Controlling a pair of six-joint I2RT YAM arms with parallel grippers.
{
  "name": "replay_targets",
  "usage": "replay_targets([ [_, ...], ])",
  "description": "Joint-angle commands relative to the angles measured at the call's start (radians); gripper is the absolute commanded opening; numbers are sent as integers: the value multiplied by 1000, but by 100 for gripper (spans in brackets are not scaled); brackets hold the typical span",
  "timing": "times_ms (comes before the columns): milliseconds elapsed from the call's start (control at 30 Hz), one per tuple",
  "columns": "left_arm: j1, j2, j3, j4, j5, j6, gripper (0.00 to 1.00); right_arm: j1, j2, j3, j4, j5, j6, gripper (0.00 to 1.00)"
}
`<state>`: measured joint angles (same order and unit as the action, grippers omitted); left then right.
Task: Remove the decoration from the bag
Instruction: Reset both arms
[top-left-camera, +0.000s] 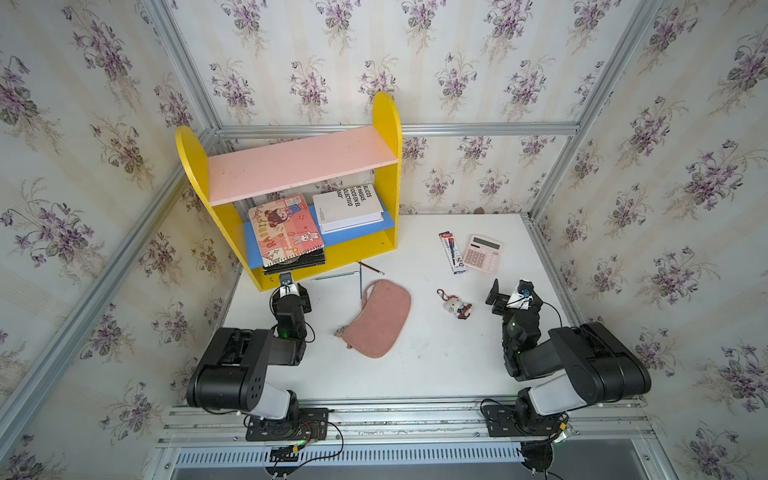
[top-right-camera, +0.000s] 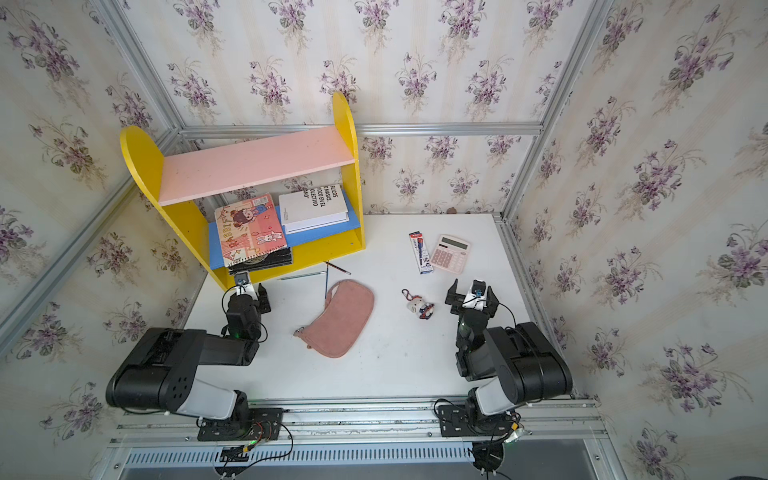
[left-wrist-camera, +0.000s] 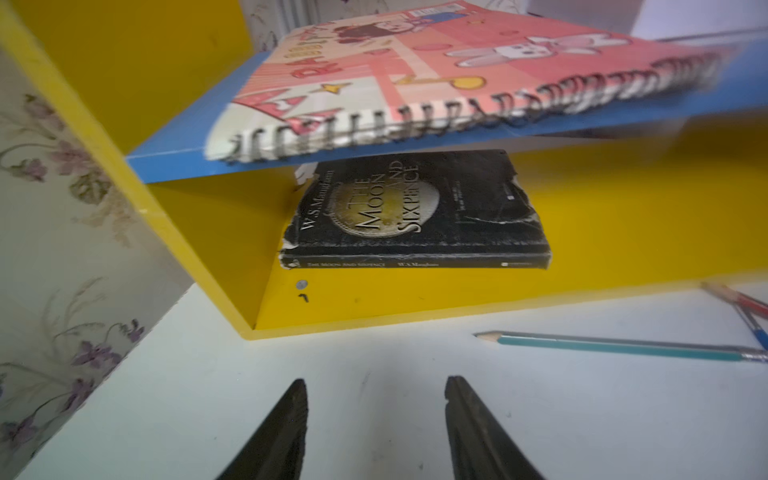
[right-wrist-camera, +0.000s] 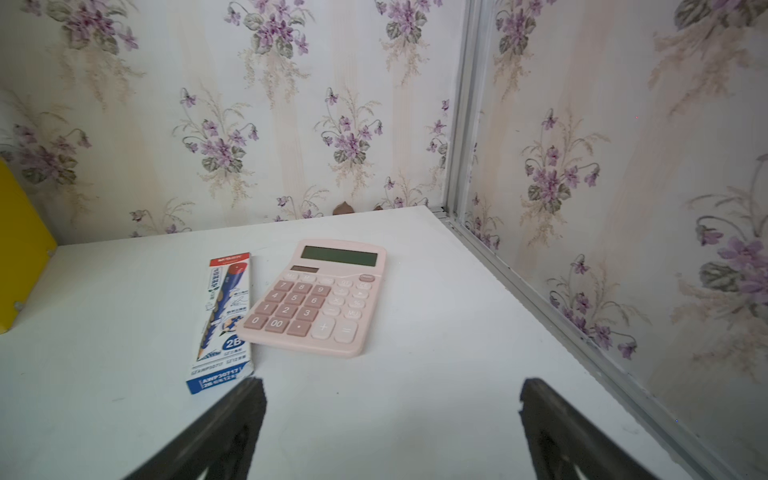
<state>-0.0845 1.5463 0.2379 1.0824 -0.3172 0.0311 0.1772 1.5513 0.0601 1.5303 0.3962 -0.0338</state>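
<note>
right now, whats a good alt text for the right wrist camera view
A pink calculator lies flat on the white table beside a box of 2B pencils, in a corner walled with violet-flowered wallpaper. The right hand, open and empty, points toward them.

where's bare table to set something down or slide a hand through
Widest bare patch: between the decoration and the front rail. Also bare: the back middle, between the shelf and the pencil box, and the lane between bag and decoration. Crowded: the pencils beside the shelf foot, and around the calculator.
</note>
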Motion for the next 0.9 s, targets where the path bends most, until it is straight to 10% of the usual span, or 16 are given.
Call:
replay_targets([
  [0,7,-13,55,2,63,16,78,-6,53,-1,180,-33,-29,100],
  [200,44,-1,123,-129,90,-21,90,-64,-12,110,-142,-72,60,100],
  [867,41,4,125,-129,101,-10,91,-82,-5,138,-174,-89,72,100],
])
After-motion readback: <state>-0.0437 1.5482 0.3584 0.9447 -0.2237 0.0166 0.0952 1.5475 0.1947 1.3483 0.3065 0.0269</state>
